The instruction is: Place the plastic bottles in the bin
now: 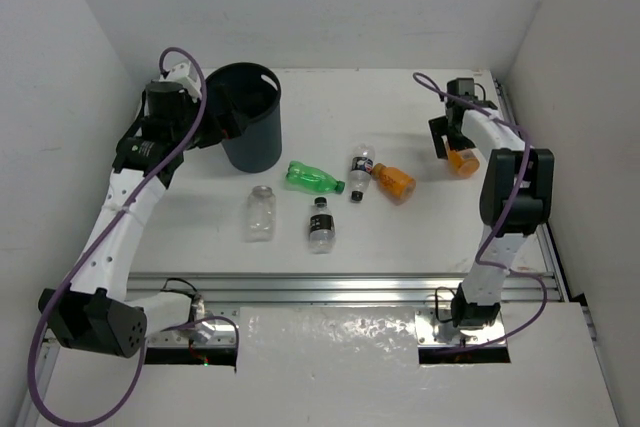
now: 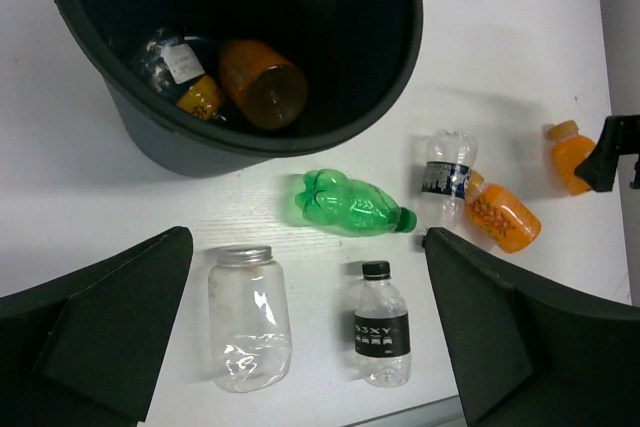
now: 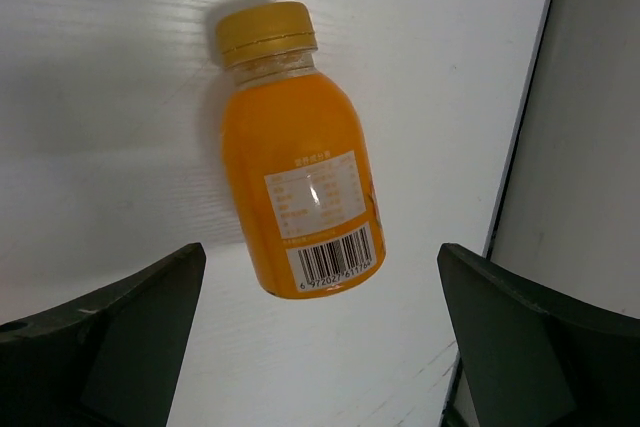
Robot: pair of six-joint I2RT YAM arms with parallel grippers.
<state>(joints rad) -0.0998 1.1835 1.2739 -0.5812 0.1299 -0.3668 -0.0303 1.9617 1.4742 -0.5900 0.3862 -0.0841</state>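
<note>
The dark bin (image 1: 248,117) stands at the back left. Inside it lie an orange bottle (image 2: 262,83) and a clear labelled bottle (image 2: 172,62). My left gripper (image 1: 215,119) hangs open by the bin's rim with nothing between its fingers (image 2: 305,237). On the table lie a green bottle (image 1: 313,178), a plain clear bottle (image 1: 261,213), two clear bottles with black labels (image 1: 321,224) (image 1: 361,174) and an orange bottle (image 1: 393,181). My right gripper (image 1: 450,142) is open above another orange bottle (image 3: 300,192) lying near the right edge, fingers (image 3: 130,327) either side of its base.
A metal rail (image 1: 340,287) runs along the table's near edge. White walls close in the left, back and right sides. The table's right edge (image 3: 520,147) runs close beside the orange bottle.
</note>
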